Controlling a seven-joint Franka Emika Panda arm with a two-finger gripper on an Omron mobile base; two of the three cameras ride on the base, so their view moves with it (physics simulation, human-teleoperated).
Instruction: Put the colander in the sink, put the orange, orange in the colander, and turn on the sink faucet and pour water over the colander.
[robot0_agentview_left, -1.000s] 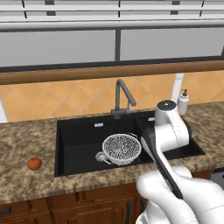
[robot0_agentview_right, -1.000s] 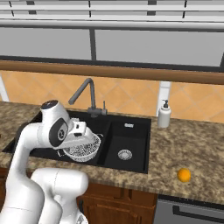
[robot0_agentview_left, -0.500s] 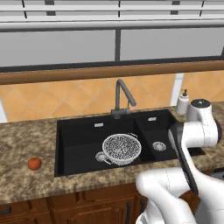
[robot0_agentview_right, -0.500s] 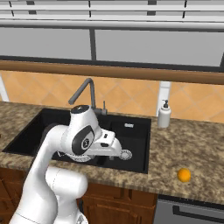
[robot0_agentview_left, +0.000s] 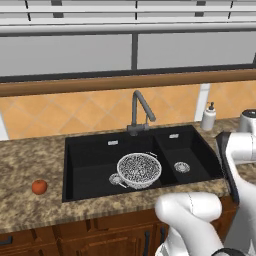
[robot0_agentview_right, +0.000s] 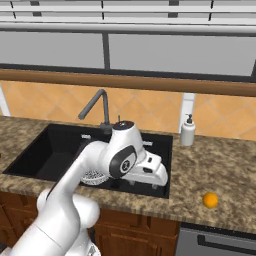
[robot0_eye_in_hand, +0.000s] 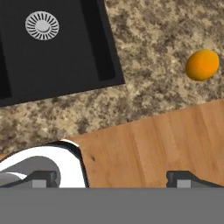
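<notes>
The speckled colander (robot0_agentview_left: 139, 170) sits upright in the larger basin of the black sink (robot0_agentview_left: 90, 167), and part of it shows behind my arm (robot0_agentview_right: 94, 176). One reddish orange (robot0_agentview_left: 39, 187) lies on the counter left of the sink. The yellower orange (robot0_agentview_right: 210, 200) lies on the counter right of the sink, and shows again at the upper right (robot0_eye_in_hand: 202, 64). My gripper (robot0_agentview_right: 159, 181) hangs over the sink's front right corner, short of that orange. In the hand view the gripper (robot0_eye_in_hand: 116, 179) is open and empty. The dark faucet (robot0_agentview_left: 140, 107) stands behind the sink; no water runs.
A white soap bottle (robot0_agentview_left: 208, 117) stands at the back right of the sink (robot0_agentview_right: 188, 131). The smaller basin's silver drain (robot0_eye_in_hand: 42, 25) lies ahead and to the left of the hand. Granite counter (robot0_eye_in_hand: 166, 30) runs to the right, with a wooden cabinet front (robot0_eye_in_hand: 144, 148) below its edge.
My arm has swung right, from above the colander across the smaller basin to the sink's front right corner. The gripper stayed open. Colander and oranges have not moved.
</notes>
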